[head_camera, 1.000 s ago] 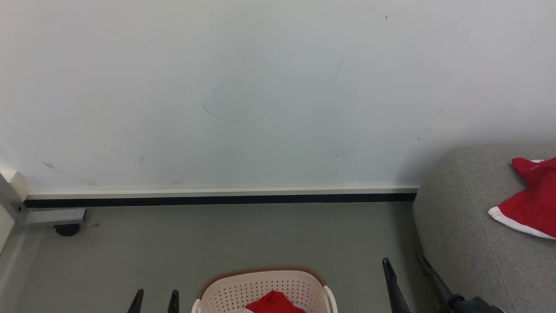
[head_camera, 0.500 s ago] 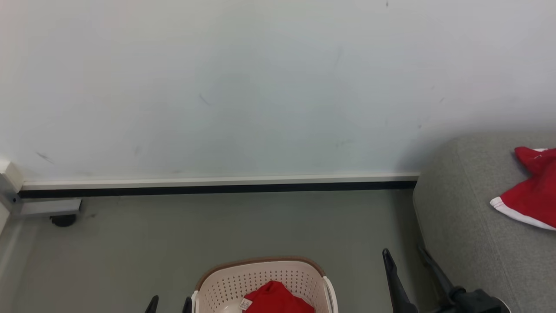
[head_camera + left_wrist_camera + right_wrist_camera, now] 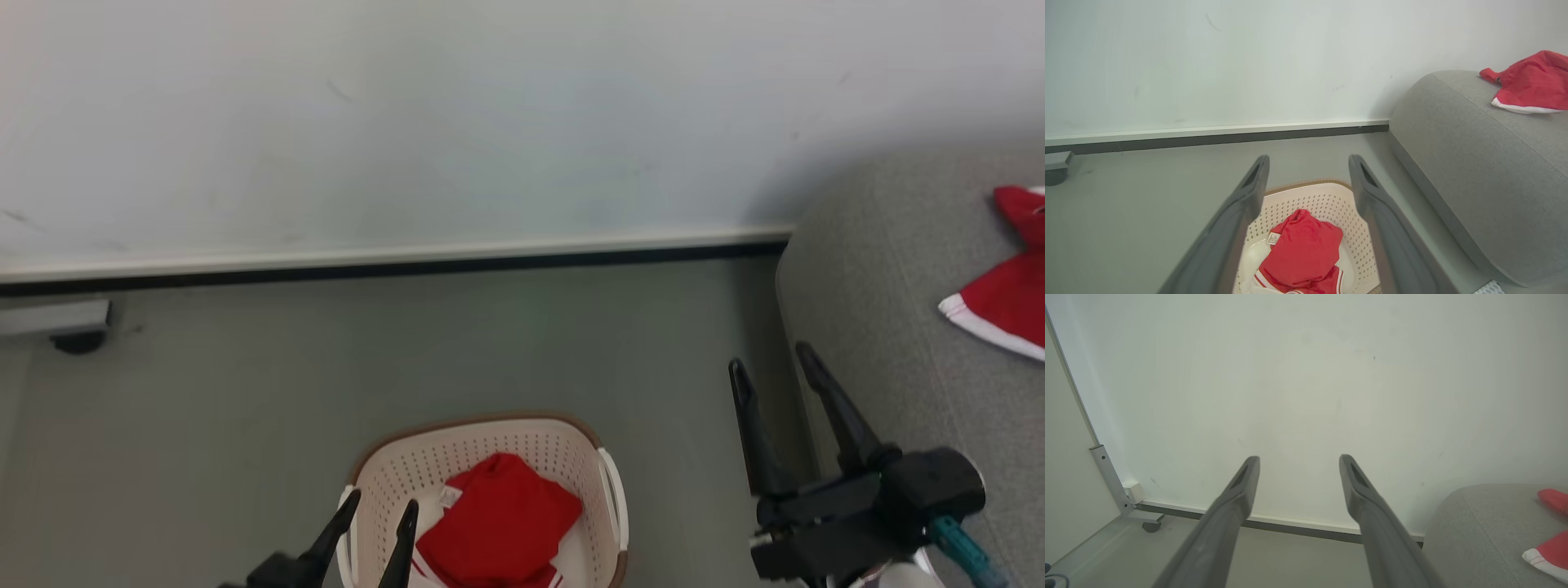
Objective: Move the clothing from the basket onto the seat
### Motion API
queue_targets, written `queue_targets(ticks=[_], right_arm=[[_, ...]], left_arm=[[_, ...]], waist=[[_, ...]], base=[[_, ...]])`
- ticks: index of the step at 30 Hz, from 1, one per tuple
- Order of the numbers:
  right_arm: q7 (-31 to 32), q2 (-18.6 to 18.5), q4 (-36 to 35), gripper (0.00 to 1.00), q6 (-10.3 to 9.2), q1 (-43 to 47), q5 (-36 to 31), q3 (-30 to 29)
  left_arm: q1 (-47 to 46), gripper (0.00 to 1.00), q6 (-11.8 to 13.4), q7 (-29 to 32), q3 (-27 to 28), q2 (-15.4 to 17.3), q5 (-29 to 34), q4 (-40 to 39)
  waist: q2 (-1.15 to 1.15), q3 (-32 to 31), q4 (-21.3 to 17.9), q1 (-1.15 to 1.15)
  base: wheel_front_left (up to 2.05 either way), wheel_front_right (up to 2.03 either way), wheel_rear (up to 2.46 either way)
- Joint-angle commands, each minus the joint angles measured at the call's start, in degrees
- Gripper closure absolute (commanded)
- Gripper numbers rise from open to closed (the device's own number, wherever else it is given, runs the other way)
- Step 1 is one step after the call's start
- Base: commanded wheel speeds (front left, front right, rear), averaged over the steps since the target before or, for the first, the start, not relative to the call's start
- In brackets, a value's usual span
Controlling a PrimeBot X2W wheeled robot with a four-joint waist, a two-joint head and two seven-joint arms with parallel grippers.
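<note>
Room: grey floor [image 3: 408,351], pale wall [image 3: 408,122] w/ dark skirting strip [image 3: 408,268] behind.
Done: one red garment [image 3: 1008,298] w/ white hem lies on seat [image 3: 873,310], well apart from basket [image 3: 482,437].
To do: red clothing [image 3: 502,518] w/ white stripes heaped inside basket; no. of pcs can't tell.
Progress: looks partway, at least one pc over and at least one to go.
L gripper [image 3: 381,500]: fingers spread, nothing held, by basket's left rim, tips aimed toward heap.
R gripper [image 3: 771,357]: fingers spread, empty, in air betw. basket & seat edge.
Around: metal frame foot w/ caster [image 3: 69,327] far L by wall, well apart from work.
In the way: basket walls + white handle [image 3: 612,490] hem in the reach. Seat's rounded side rises betw. basket & drop spot, so load prob. needs lifting over it.
</note>
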Motion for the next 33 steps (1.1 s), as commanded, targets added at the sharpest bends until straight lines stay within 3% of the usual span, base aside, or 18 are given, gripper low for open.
queue_targets(ticks=[1, 9, 19, 33], right_arm=[[-0.08, -0.53, -0.48, 0.00, -0.04, -1.65, -0.15, 0.27], [-0.07, -0.93, -2.83, 0.00, -0.04, -10.66, -0.89, 1.38], [-0.08, -0.30, -6.12, 0.00, -0.04, -23.73, -1.26, 5.10], [-0.07, 2.80, -13.50, 0.00, -0.04, -31.72, -3.98, 8.48]], left_arm=[[-1.97, 0.00, -0.44, -0.18, -0.42, 0.40, 0.67, 1.28], [-14.17, 0.00, -1.80, -0.05, -4.55, 2.36, 2.67, 10.78], [-29.41, 0.00, -2.35, 0.73, -10.60, 7.15, 3.91, 24.23], [-42.50, 0.00, -2.40, 3.36, -19.84, 8.48, -0.30, 38.41]], waist=[[-0.01, 5.97, -1.63, -0.01], [-0.01, 16.88, -4.74, -0.01], [-0.01, 29.71, -10.53, -0.01], [-0.01, 42.00, -13.49, -0.01]], base=[[0.00, 0.00, 0.00], [0.00, 0.00, 0.00], [0.00, 0.00, 0.00], [0.00, 0.00, 0.00]])
